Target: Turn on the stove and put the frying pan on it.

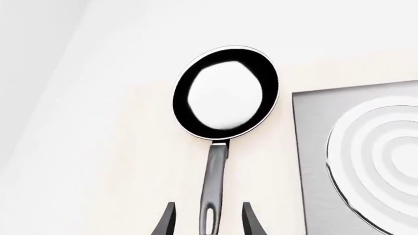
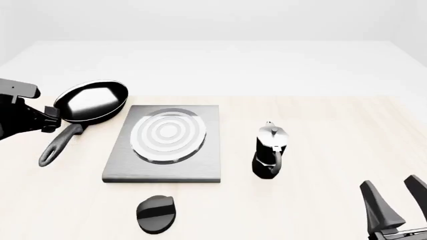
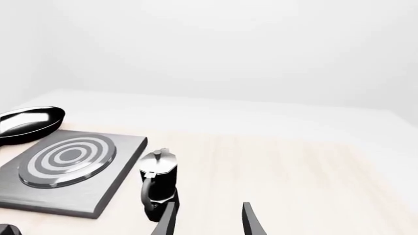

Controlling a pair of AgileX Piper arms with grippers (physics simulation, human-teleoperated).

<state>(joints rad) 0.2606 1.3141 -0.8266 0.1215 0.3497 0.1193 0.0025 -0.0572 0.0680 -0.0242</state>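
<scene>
**Left fingers spread astride the pan handle; right gripper held open and clear**

The frying pan (image 2: 90, 102) lay on the table (image 2: 320, 150) just beside the far-left corner of the stove (image 2: 165, 144), its long handle running back toward the near-left. In the left wrist view the left gripper (image 1: 207, 218) had its two fingers (image 1: 167, 220) spread apart, one on each side of the handle's loop end; a gap showed between each finger and the handle, so they were not pinching it. In the front view that arm entered from the left edge, close by the pan's rim and handle.

The stove sat flat near the middle of the table, its silver rings bare. The black knob (image 2: 155, 214) lay apart from the slab, just beyond its near edge. A moka pot (image 2: 270, 151) stood upright to the right of the stove, not touching it.

The right gripper (image 2: 397, 200) hung at the near-right corner, fingers parted and holding nothing, well apart from the pot.
</scene>
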